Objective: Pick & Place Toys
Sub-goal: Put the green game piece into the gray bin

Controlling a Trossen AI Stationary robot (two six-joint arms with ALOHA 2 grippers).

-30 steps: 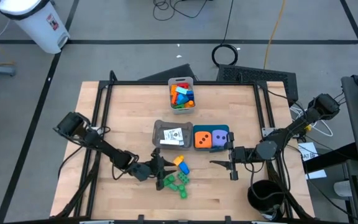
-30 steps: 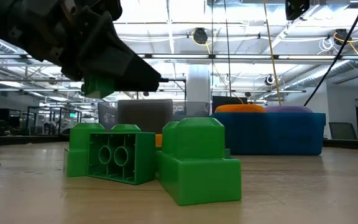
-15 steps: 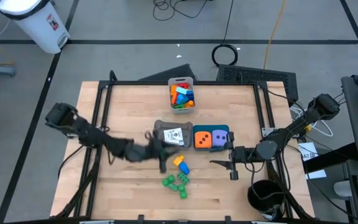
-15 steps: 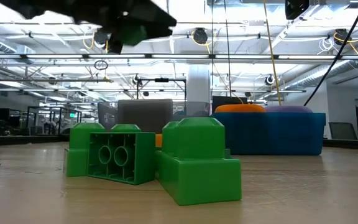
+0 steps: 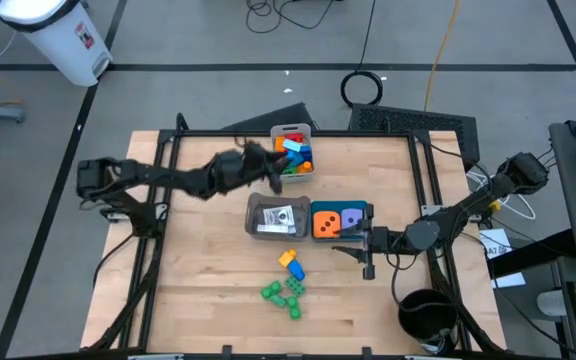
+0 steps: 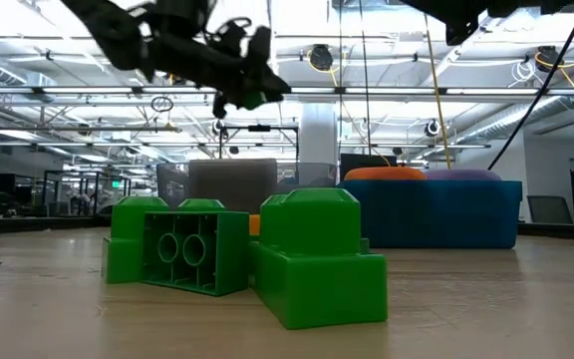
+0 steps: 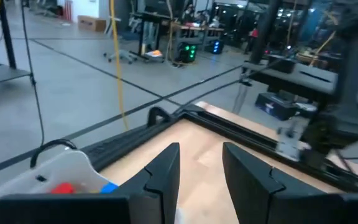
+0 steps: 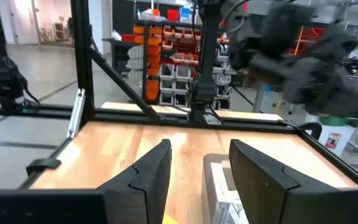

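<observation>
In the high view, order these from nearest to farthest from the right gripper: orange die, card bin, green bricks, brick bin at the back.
From the right gripper:
1. Orange die, in the teal bin beside it.
2. Card bin, mid-table.
3. Green bricks, front centre.
4. Brick bin, back edge.

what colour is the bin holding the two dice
Teal bin, best seen in the high view, holding an orange die and a purple die.

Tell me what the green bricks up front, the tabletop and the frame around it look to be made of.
Green bricks: moulded plastic by the look, smooth with a soft sheen, hollow underside with round tubes showing.
Tabletop: looks like wood, pale butcher-block strips, matte, grain lines visible.
Frame: likely black metal rail, straight dark bars with slots, satin finish; the exact metal cannot be told.
</observation>
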